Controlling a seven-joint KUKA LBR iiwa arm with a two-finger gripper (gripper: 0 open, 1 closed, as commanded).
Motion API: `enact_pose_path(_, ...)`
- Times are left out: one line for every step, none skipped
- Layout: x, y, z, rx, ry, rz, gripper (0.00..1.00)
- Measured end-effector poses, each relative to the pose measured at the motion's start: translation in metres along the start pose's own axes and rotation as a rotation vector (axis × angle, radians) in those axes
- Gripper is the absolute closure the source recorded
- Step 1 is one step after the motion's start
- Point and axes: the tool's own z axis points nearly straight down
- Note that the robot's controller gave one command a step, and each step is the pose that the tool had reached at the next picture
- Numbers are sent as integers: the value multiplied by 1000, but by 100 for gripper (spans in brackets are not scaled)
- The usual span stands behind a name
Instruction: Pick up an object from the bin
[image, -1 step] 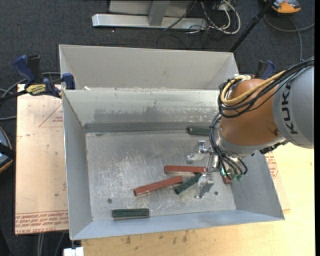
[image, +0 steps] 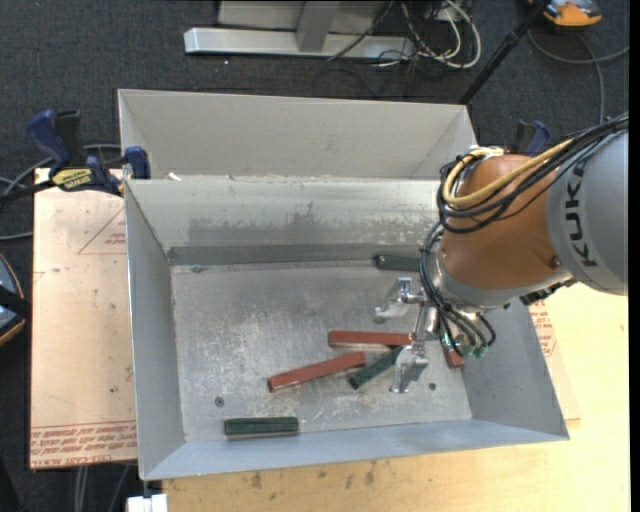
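My gripper (image: 404, 337) hangs low over the right part of the bin floor, open, with one metal fingertip (image: 398, 297) toward the back and the other (image: 407, 377) toward the front. Between them lies the right end of a flat red-brown stick (image: 362, 339). A dark green pen-like piece (image: 371, 372) lies slanted just beside the front fingertip. A longer red-brown stick (image: 314, 373) lies slanted to the left of it, its right end touching the green piece. A small red piece (image: 456, 354) shows just right of the gripper.
A dark green bar (image: 261, 427) lies flat near the bin's front wall, left of centre. A small dark piece (image: 396, 262) rests against the back wall near the arm. The orange cover and cables hide the bin's right side.
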Motion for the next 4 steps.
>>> enact_pose_path(-42,6,92,-1,-15,-109,100)
enact_pose_path(-42,6,92,-1,-15,-109,100)
enact_pose_path(-38,10,-21,0,-3,-170,100)
enact_pose_path(-38,10,-21,0,-2,-170,0)
